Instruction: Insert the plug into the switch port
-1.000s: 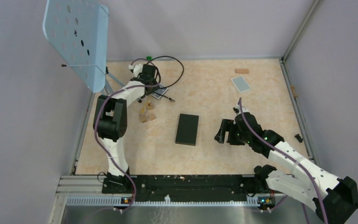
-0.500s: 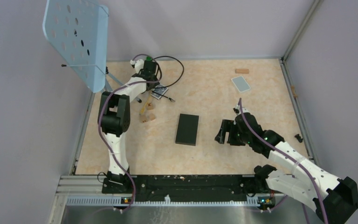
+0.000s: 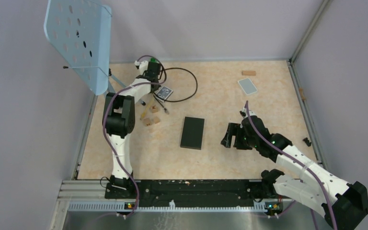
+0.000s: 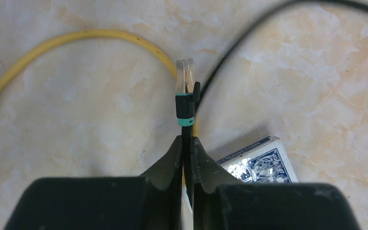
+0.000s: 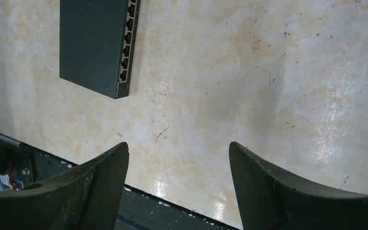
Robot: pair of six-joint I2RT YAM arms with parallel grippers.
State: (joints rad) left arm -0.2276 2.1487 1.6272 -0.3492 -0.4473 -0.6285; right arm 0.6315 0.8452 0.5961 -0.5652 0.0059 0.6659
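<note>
Your left claw [image 4: 186, 143] clamped tight on cable [image 4: 186, 132] behind plug [image 4: 184, 91], frame centre | right claw [image 5: 177, 160] spread wide, empty | switch port [image 5: 126, 45] upper left

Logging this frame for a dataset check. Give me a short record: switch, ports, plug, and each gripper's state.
switch: flat mid-table, untouched
ports: row along one long side
left gripper: shut on the plug by its cord, back left of table
right gripper: open, empty, beside the switch
plugged in: no
</note>
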